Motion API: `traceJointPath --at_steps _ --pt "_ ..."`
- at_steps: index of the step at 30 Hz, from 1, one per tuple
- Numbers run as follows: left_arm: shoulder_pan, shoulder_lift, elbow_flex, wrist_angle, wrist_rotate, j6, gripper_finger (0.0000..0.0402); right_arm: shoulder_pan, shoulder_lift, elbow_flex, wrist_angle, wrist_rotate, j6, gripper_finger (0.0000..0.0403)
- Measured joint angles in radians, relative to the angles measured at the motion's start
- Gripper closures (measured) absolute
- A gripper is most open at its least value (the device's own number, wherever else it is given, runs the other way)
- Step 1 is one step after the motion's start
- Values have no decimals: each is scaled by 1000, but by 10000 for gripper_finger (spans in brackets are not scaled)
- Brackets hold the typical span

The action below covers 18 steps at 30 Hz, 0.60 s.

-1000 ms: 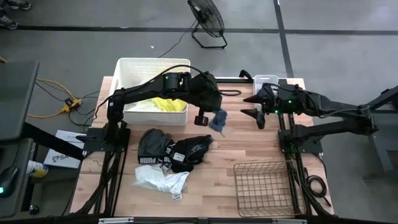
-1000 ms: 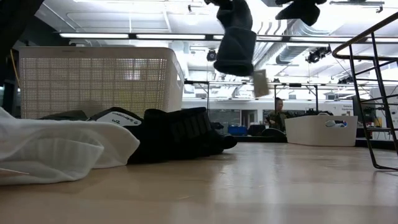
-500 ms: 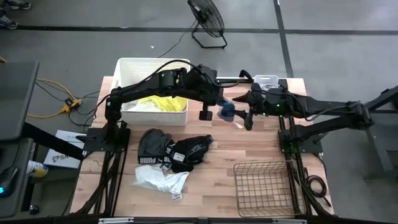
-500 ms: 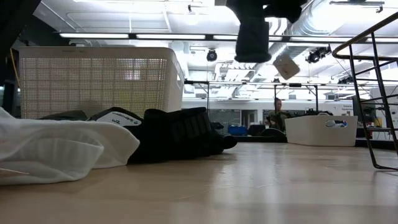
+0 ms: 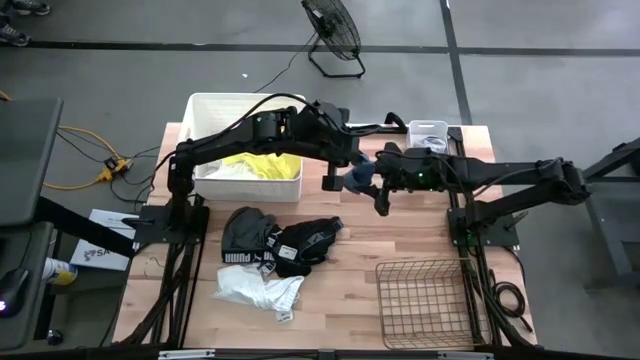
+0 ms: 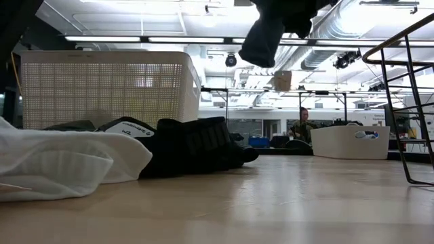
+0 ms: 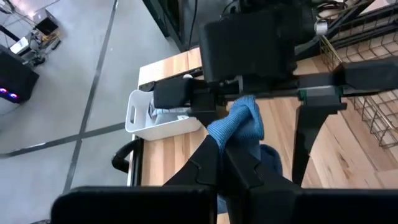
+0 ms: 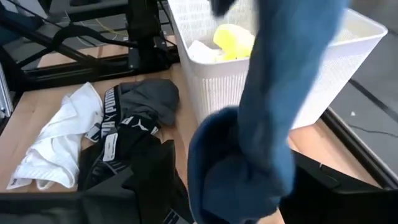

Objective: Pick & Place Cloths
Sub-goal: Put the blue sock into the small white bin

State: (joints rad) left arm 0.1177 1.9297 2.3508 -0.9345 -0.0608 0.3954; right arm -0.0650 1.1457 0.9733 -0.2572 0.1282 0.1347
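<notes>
The right gripper (image 5: 378, 178) has closed in to meet the left gripper (image 5: 345, 172), which grips the small grey-blue fabric sock (image 5: 361, 176) between them; whether the right one grips cannot be told, and a handover appears under way.

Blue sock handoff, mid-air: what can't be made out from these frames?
- High view: who grips the blue sock is hidden; the left gripper and right gripper overlap it.
- Low view: the sock hangs from above; both grippers are cut off by the top edge.
- Right wrist view: the sock fills the middle of the picture and hides the view between that arm's own fingers.
- Left wrist view: whether the right gripper has closed on the sock.
</notes>
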Motion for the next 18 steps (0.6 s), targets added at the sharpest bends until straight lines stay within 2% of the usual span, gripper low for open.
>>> traceJointPath --at_steps 5,9,13,18 --pt "0 -23 5 15 7 16 401 0 8 0 -3 6 11 173" --pt "0 -28 5 21 19 17 401 0 6 0 -1 52 29 196" --pt "0 -27 5 16 23 17 401 0 2 0 7 54 35 249" --pt "0 -27 5 15 33 16 401 0 2 0 8 38 45 341"
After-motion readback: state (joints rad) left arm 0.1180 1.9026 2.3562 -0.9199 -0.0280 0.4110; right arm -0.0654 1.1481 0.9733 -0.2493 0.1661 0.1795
